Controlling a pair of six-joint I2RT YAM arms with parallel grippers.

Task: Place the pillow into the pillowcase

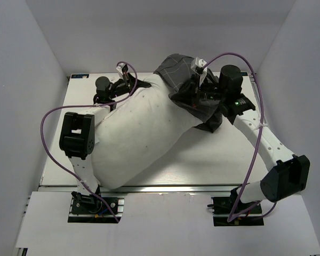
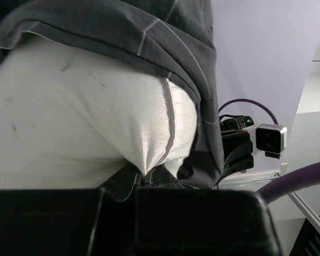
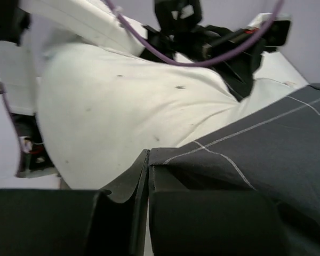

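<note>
Broadly, we saw the white table (image 1: 213, 160) filling the floor of a white-walled enclosure, with both arm bases bolted at its near edge. Across the table lay the pillow (image 1: 144, 133), slanting from the near left corner up toward the far middle, plump and faintly speckled. Its far end was tucked into the pillowcase (image 1: 181, 80). The grey grid-patterned cloth was bunched over that end only, near the far edge of the table, so most of the pillow remained bare. A fold of the pillowcase hung down on the right side, just beside the right wrist.

The left arm (image 1: 77, 138) rose along the pillow's left flank and bent inward at the far side. The right arm (image 1: 266, 144) reached in from the near right.

From the left wrist view, the left gripper (image 2: 144, 178) had its fingers pinched together on a seamed edge of the pillow, with the pillowcase draped just above. From the right wrist view, the right gripper (image 3: 149, 173) was closed to a thin slit, nipping the hem of the pillowcase where it met the pillow.

Purple cables (image 1: 47, 125) looped from each arm.
</note>
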